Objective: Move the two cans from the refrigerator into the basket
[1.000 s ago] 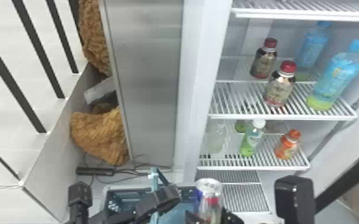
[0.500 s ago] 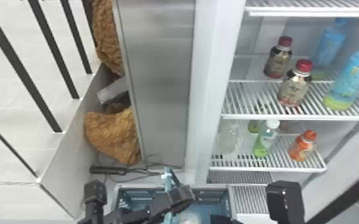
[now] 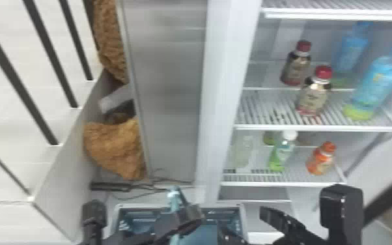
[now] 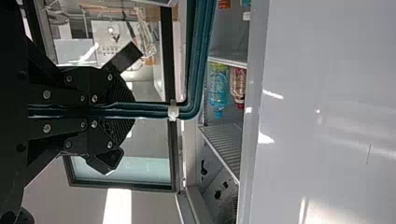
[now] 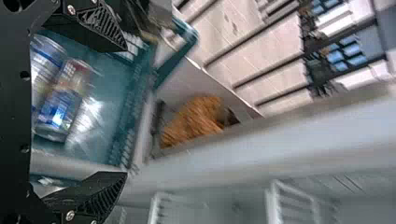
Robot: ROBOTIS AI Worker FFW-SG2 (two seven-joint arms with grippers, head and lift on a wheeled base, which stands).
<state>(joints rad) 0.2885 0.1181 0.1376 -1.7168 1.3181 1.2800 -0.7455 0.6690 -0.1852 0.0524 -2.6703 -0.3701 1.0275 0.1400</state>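
Head view first: the left pincer is at the teal handle of the basket, down at the near edge. Alongside stands the refrigerator, smooth pale panels against ribbed wire shelves, with glossy, round-shouldered bottles on them. Off to the left, a rough, lumpy brown bundle. The danger here? A wide swing by either arm could clip those shelves and topple a bottle.

Over to the left wrist view, and that left pincer is clenched on the handle, ridged fingers pressed to a slim, grooved bar that bends sharply by a pale clip. It's a narrow thing to grip; if the bar slips or twists, the basket could tip and set its load rolling.

Now the right wrist view, and there they are: the two cans, shiny metal cylinders, side by side inside the basket, apparently on their sides. The right pincer is released, its fingers wide apart with nothing between them. Both cans look delivered! What could spoil it is a fingertip snagging the hard plastic rim on the way out, or a jolt knocking the slick cans together.
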